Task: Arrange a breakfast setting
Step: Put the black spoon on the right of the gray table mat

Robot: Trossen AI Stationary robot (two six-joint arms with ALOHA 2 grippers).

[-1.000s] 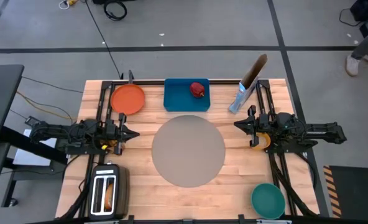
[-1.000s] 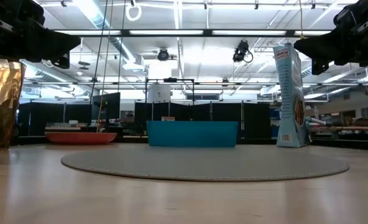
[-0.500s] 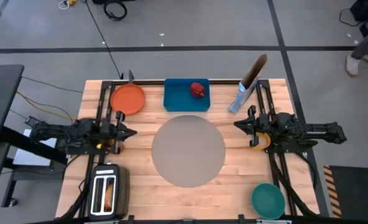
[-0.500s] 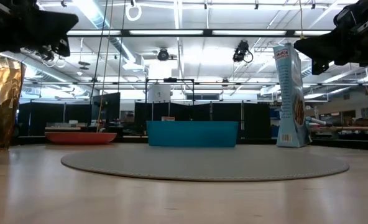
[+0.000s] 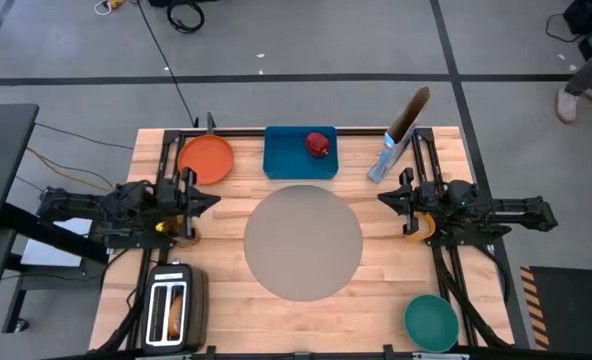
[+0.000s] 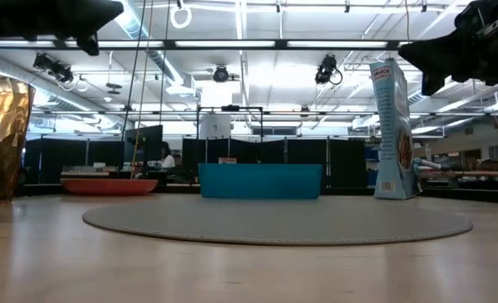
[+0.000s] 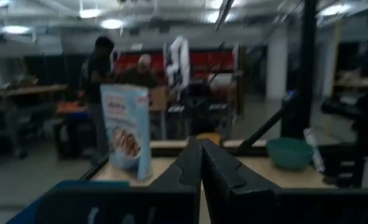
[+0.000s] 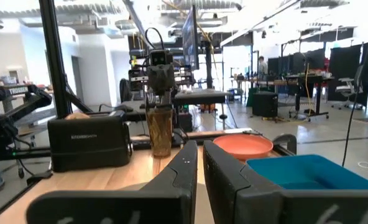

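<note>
The round grey mat (image 5: 303, 243) lies in the middle of the table. The orange plate (image 5: 206, 158) lies at the far left. The red apple (image 5: 319, 144) sits in the blue tray (image 5: 286, 158). The blue cereal bag (image 5: 388, 155) stands upright at the far right. The orange-yellow cup (image 5: 420, 226) stands under my right arm. The teal bowl (image 5: 431, 320) sits at the near right corner. My left gripper (image 5: 209, 202) is shut and empty, above the table left of the mat. My right gripper (image 5: 384, 199) is shut and empty, right of the mat. The spoon is out of view.
The silver-and-black toaster (image 5: 173, 305) stands at the near left, with something brown in one slot (image 5: 174, 314). A golden faceted cup-like thing (image 6: 1, 139) stands under my left arm. People show in the room beyond the table (image 7: 100, 68).
My left gripper has risen and gone a little toward the table's far edge, still shut and empty.
</note>
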